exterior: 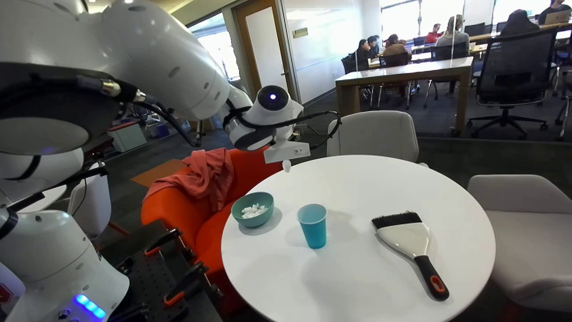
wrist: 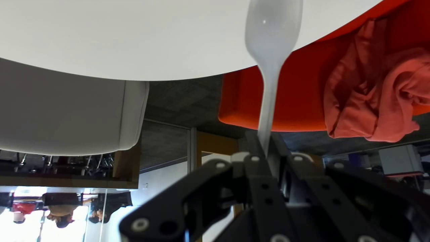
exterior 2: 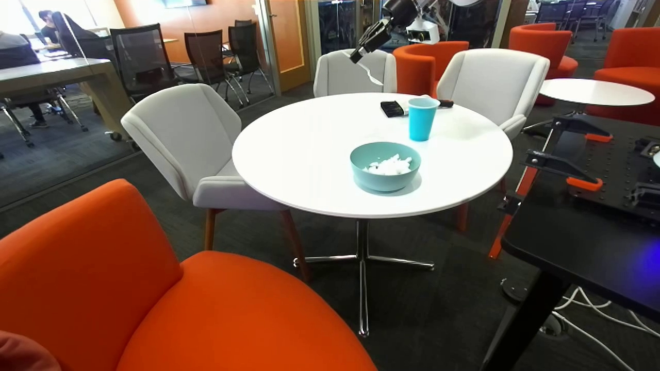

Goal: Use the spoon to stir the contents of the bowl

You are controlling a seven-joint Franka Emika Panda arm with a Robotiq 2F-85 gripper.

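Gripper [wrist: 266, 144], one: fingers clamped on the handle of a spoon, as the wrist view shows. Spoon [wrist: 270, 72], white, one: held in the air, head outward, touching neither table nor bowl. Table [exterior 2: 309, 149], white, round, one. Bowl [exterior 2: 385, 180], teal, one: upright on the table near its edge, well apart from the spoon in both exterior views. Contents [exterior 2: 390, 166]: white pieces inside the bowl, nothing dipped in them. Cup [exterior 2: 422, 121], blue, one: upright, between bowl and brush. Brush [exterior: 406, 239], one: lying on the table, farther from the bowl. Progress, by our reckoning: grasp complete; outstanding are carrying the spoon over the bowl, lowering it in, and stirring, which we judge not yet begun.
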